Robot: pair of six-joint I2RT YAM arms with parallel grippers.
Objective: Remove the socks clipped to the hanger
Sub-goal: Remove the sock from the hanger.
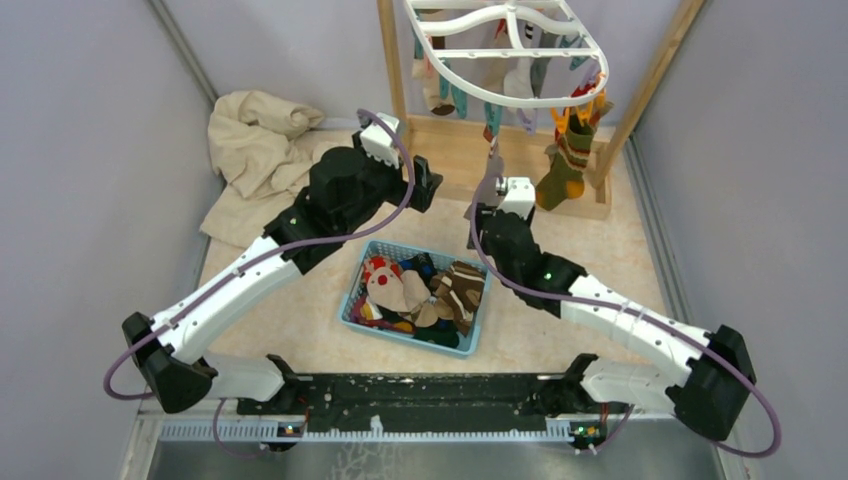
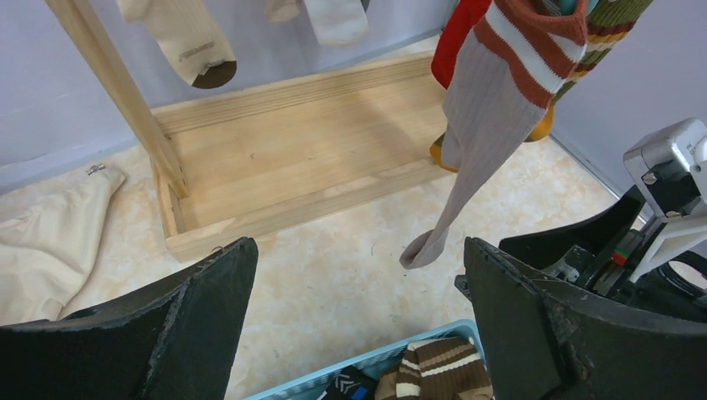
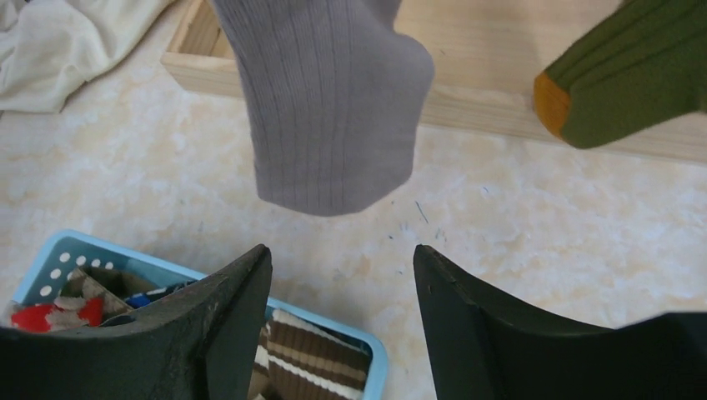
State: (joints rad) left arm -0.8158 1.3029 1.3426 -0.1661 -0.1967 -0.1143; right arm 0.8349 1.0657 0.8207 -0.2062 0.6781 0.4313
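Overhead, hanger (image 1: 512,52): hanging at the top of the wooden rack (image 1: 392,60) on the far side of the counter (image 1: 610,265), carrying several socks on the clips along its rim.
Grey sock (image 3: 329,108): dangling from the near edge of the hanger, showing an orange-and-white banded cuff in the left wrist view, drooping its toe just above the gap of the right end effector, apparently touching neither finger.
Green sock (image 1: 565,170): hanging just to the right of the grey sock, showing an orange patch at its lower end, reaching down close to the base board of the wooden rack.
Red sock (image 2: 457,42): peeking out behind the cuff of the grey sock, showing in the left wrist and top external views.
Cream socks (image 2: 183,37): hanging at the left side of the hanger, over the base of the wooden rack.
Right end effector (image 3: 342,258): pointing toward the wooden rack right beneath the toe of the grey sock, standing with fingers apart, clamping nothing.
Left end effector (image 2: 358,258): hovering over the counter to the left of the grey sock, facing the rack base, spreading its fingers wide, gripping nothing.
Basket (image 1: 356,285): sitting on the counter between the two arms, holding loose socks, among them a brown-and-cream striped sock (image 1: 462,285).
Beige cloth (image 1: 255,140): lying crumpled at the far left of the counter, beside the wooden rack.
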